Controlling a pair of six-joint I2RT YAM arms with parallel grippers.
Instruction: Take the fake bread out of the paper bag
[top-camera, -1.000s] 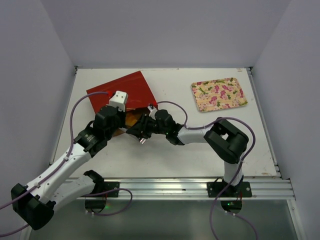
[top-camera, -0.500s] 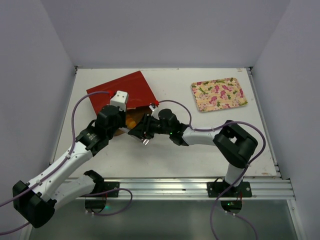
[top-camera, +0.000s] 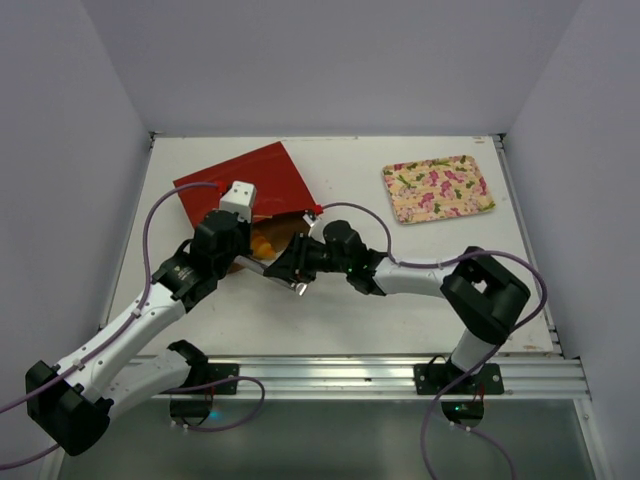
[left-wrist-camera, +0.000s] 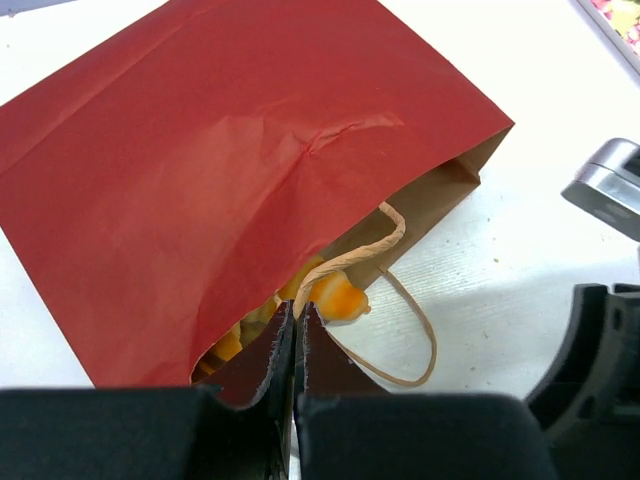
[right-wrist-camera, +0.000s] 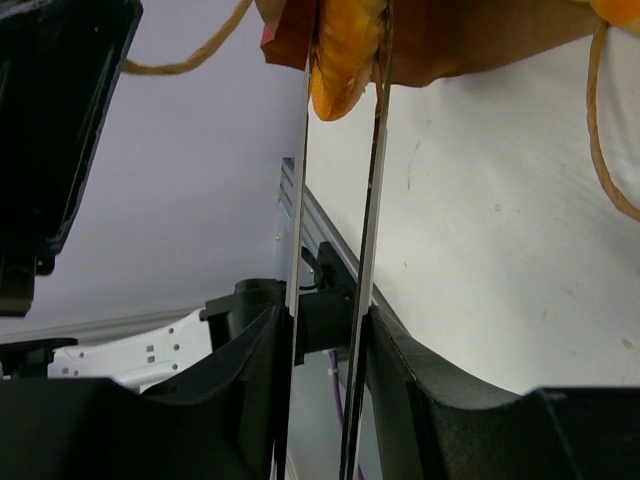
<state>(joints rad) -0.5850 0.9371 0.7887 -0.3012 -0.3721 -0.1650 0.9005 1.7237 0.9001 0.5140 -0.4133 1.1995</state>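
Observation:
The red paper bag (top-camera: 240, 180) lies flat at the back left, its brown mouth facing the arms. In the left wrist view the bag (left-wrist-camera: 230, 170) fills the frame, and orange fake bread (left-wrist-camera: 335, 293) shows at its mouth. My left gripper (left-wrist-camera: 297, 318) is shut on the bag's upper tan loop handle (left-wrist-camera: 350, 255) and holds the mouth up. My right gripper (right-wrist-camera: 345, 45) has its thin metal fingers (right-wrist-camera: 303, 150) shut on a piece of orange fake bread (right-wrist-camera: 345, 50) at the mouth. From above, the right gripper (top-camera: 287, 262) sits just in front of the orange opening (top-camera: 268, 238).
A pink-flowered rectangular tray (top-camera: 437, 188) lies at the back right. The bag's second loop handle (left-wrist-camera: 415, 340) lies on the white table in front of the mouth. The two arms cross close together in front of the bag. Walls bound the table on three sides.
My right arm has drawn back to the right and toward the near edge with the bread in its fingers. The bag's mouth stands more open. The left gripper has barely moved.

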